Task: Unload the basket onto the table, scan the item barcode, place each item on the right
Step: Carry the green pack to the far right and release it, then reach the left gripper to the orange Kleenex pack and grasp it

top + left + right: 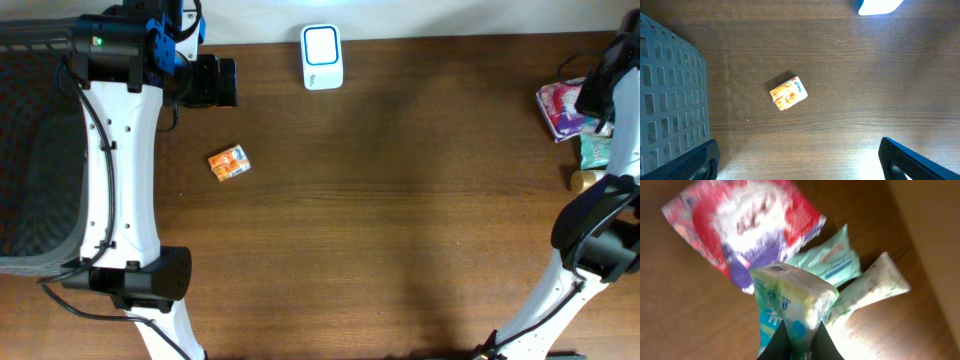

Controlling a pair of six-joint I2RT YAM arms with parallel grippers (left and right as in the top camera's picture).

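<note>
My right gripper is shut on a light green and blue packet, pinching its lower edge and holding it above the other packets at the table's right edge. In the overhead view the right gripper hangs over that pile. A white scanner with a blue-rimmed window stands at the table's far edge, its corner showing in the left wrist view. My left gripper is open with nothing between its fingers. A small orange packet lies on the wood ahead of it.
A grey mesh basket fills the left edge, its wall close to my left fingers. At the right lie a red and purple packet, a mint green packet and a white tube.
</note>
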